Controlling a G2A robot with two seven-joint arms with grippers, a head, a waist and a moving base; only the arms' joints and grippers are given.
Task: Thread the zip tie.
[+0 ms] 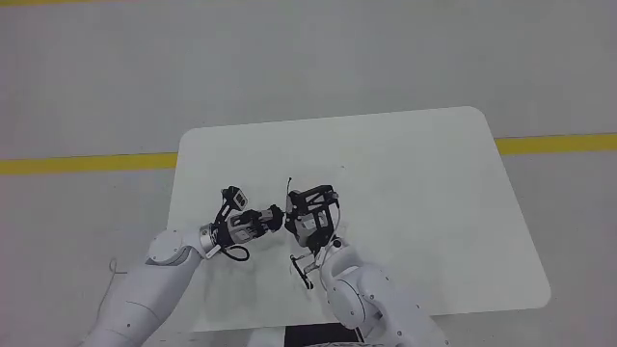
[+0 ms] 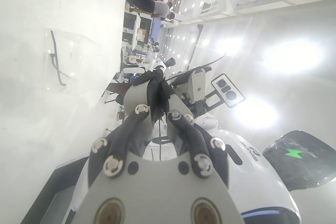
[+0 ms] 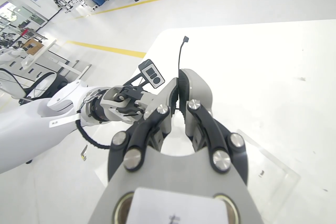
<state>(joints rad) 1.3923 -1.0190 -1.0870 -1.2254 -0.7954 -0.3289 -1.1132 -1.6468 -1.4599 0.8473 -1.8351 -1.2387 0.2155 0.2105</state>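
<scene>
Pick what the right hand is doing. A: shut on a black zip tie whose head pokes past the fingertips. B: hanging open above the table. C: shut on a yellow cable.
A: the right hand is pinched shut on the thin black zip tie, whose square head stands clear beyond it.

White glossy arms [image 1: 162, 253]; grey right gripper [image 3: 179, 79], black linkages [image 3: 207, 117], silver screws [image 3: 194, 104], ribbed black cable [image 3: 88, 139]

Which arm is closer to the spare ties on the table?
Right. The right arm runs close beside the spare ties. The left arm is farther off, on their other side.
</scene>
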